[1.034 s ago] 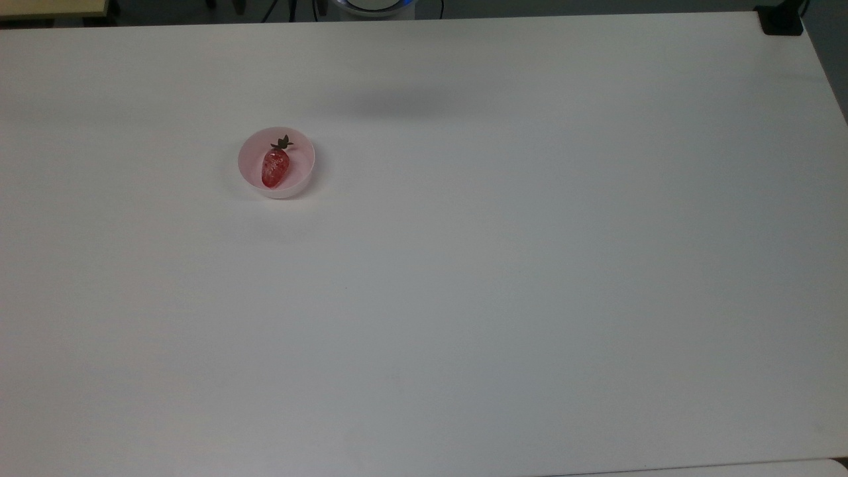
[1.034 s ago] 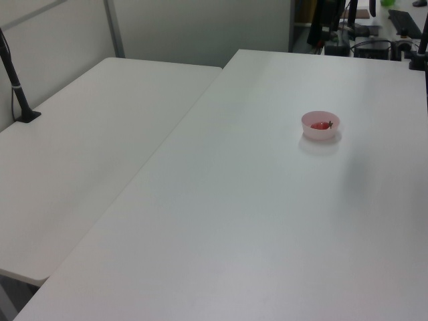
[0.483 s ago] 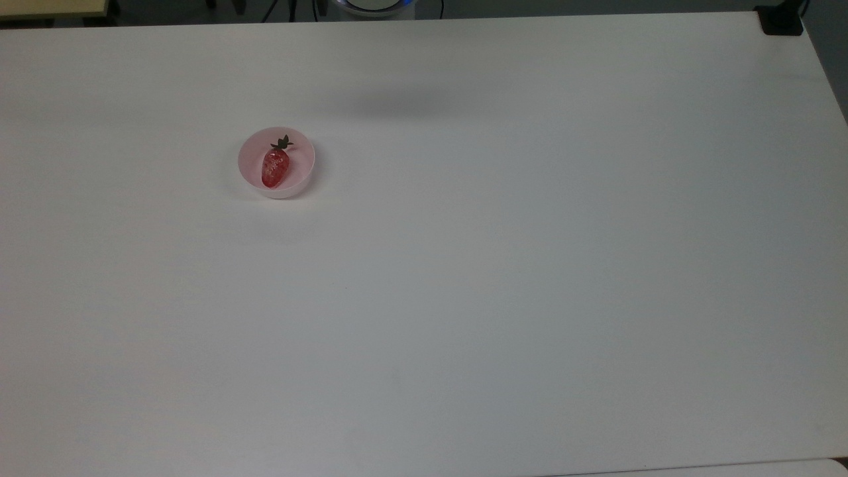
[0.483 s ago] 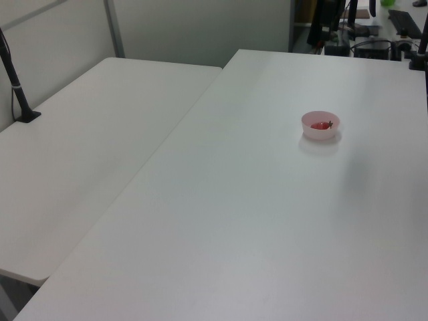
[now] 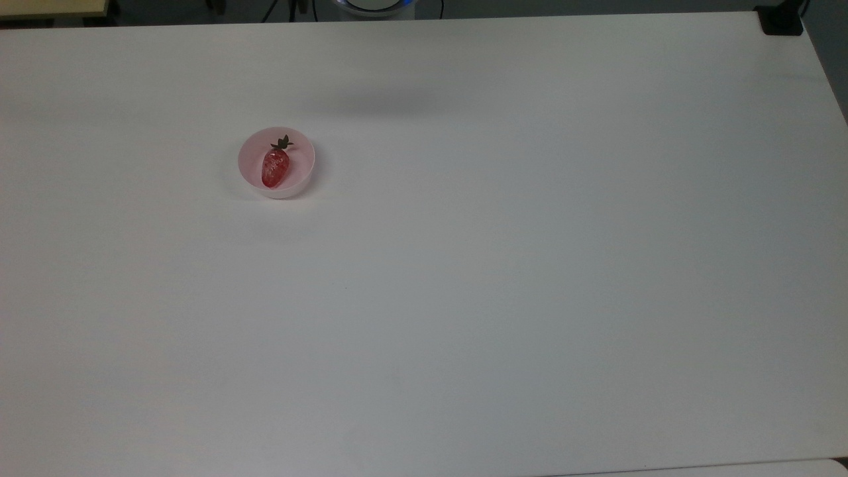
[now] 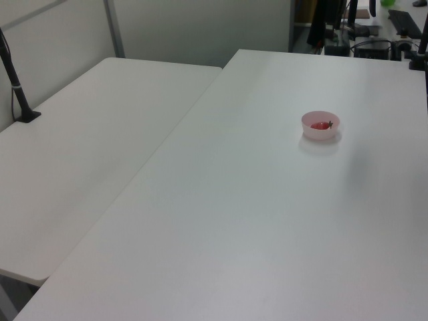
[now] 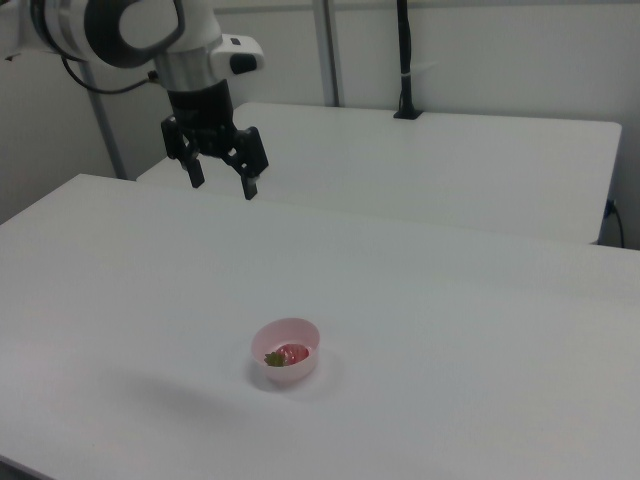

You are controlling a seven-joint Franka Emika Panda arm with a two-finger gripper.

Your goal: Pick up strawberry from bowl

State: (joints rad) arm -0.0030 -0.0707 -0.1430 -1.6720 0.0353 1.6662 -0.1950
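A small pale pink bowl (image 5: 246, 169) (image 6: 308, 129) (image 7: 300, 330) stands on the white table. Inside it lies a glossy red strawberry (image 5: 273, 167) (image 6: 320, 126) (image 7: 289, 354) with a dark green leafy top. In the top view the leaves point to the far edge of the table. In the right view my gripper (image 7: 222, 185) hangs high above the table, up and to the right view's left of the bowl. It is open, with nothing between its black fingers (image 7: 247, 180).
The white table (image 5: 497, 265) spreads wide around the bowl. A second white table (image 6: 87, 140) adjoins it on the left view's left, with a black post (image 6: 17, 83) clamped to it. A black block (image 5: 780, 20) sits at the top view's far right corner.
The soft shadow on the table's far part has drifted slightly toward the top view's left. The bowl and strawberry have not moved.
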